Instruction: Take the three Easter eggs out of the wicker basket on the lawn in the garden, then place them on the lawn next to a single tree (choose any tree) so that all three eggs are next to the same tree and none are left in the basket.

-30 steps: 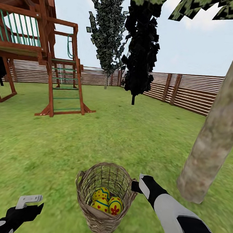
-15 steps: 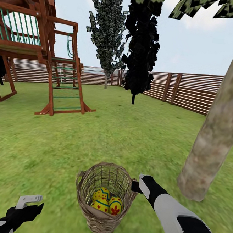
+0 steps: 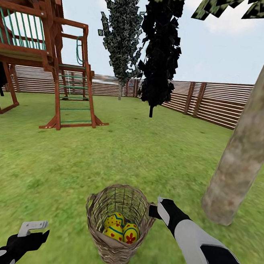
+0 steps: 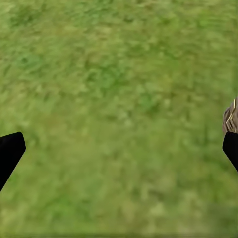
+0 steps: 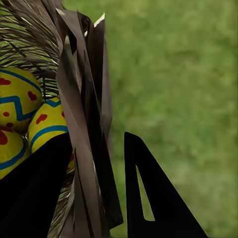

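Your right pincer (image 3: 153, 210) sits at the right rim of the wicker basket (image 3: 114, 249), low in the centre of the head view. In the right wrist view, the basket wall passes between its two fingers (image 5: 148, 198): one dark finger lies on the inner side near the eggs, the other outside over the grass. So the pincer straddles the rim. Whether it is pressed tight on the weave I cannot tell; a gap shows beside the outer finger.

The three Easter eggs (image 3: 120, 229) lie in a cluster at the bottom of the basket, below and to the left of that pincer in the head view. None of them is on the lawn (image 3: 145, 157) yet.

The relation that matters: the eggs sit down inside the basket, below and to the left of the rim you hold, and the tree (image 3: 243, 151) leans up at the right of the frame, its base near the basket on the right arm's side. The right arm is therefore the nearer one to both eggs and trunk.

Your left pincer (image 3: 34, 228) hovers in the lower left of the head view, well apart from the basket. Its fingertips stand wide at the edges of the left wrist view, released over bare grass, with a sliver of weave at the right edge.
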Robot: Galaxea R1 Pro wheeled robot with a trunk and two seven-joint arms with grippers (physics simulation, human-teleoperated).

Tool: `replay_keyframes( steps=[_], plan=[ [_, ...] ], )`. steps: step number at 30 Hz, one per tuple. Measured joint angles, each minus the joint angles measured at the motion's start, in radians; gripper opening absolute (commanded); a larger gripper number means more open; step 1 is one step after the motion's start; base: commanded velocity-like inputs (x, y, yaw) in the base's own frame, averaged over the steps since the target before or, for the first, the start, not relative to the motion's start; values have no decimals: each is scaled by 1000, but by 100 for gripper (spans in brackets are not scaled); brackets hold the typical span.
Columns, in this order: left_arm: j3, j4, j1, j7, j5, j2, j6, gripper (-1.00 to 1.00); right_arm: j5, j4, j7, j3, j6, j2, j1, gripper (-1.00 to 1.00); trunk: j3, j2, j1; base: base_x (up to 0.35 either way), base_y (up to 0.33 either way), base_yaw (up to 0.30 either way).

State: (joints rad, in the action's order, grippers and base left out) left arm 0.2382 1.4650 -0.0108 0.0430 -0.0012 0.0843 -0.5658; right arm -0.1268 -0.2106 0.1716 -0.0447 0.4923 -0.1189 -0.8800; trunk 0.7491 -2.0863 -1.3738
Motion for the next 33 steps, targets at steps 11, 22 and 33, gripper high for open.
replay_keyframes(
  steps=[11,22,33],
  plan=[
    [0,0,0,-1,0,0,0,100,0,1,0,1,0,-1,0,-100,34,-77,-42,0,0,0],
    [0,0,0,0,0,0,1,100,0,1,0,0,0,-3,0,-100,69,-154,-84,0,0,0],
    [0,0,0,-1,0,0,1,100,0,1,0,0,0,-3,0,-100,103,-231,-127,0,0,0]
  ],
)
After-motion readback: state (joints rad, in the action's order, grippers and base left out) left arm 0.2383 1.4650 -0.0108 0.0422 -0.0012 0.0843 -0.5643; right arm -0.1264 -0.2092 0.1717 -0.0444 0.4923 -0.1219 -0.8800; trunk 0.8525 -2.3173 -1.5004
